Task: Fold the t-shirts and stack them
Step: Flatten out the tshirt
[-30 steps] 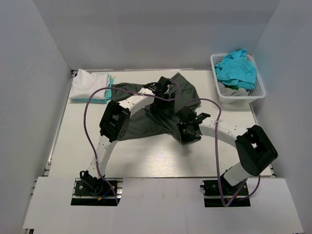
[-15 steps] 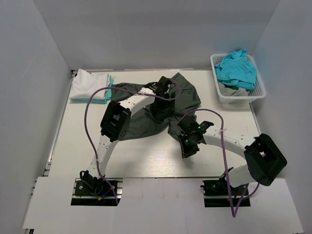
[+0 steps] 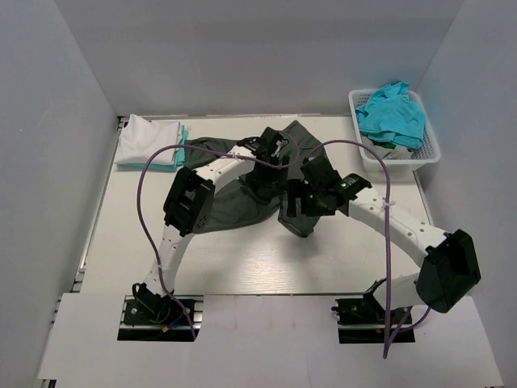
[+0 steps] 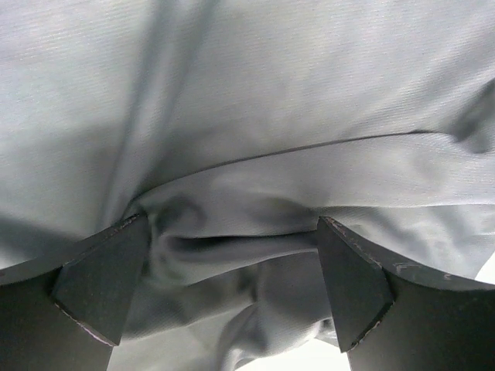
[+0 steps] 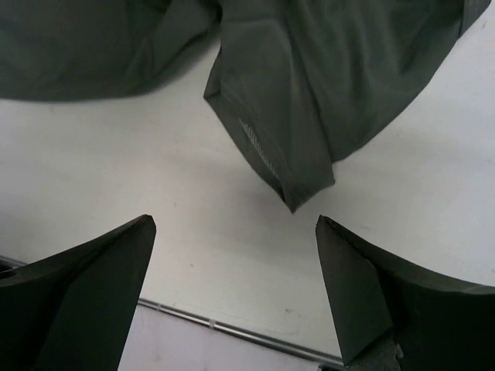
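Right wrist: right gripper [image 5: 233, 224] (spread wide) near charcoal t-shirt [image 5: 309, 93].

The left arm [image 3: 190, 202] rises from its base at the lower left of the top view, bends at a black elbow block left of centre, and arcs its white forearm up and right to a wrist just above the middle of the frame. The left jaws point down and stand wide apart - in the left wrist view their dark fingers [image 4: 100, 282] sit at the two lower corners.

The right arm [image 3: 404, 230] climbs from its base at the lower right, folds at a black elbow near the right edge, and reaches up and left to a wrist just right of centre, close beside the left one. The right jaws are spread too - fingers [image 5: 85, 294] well apart, nothing between them.
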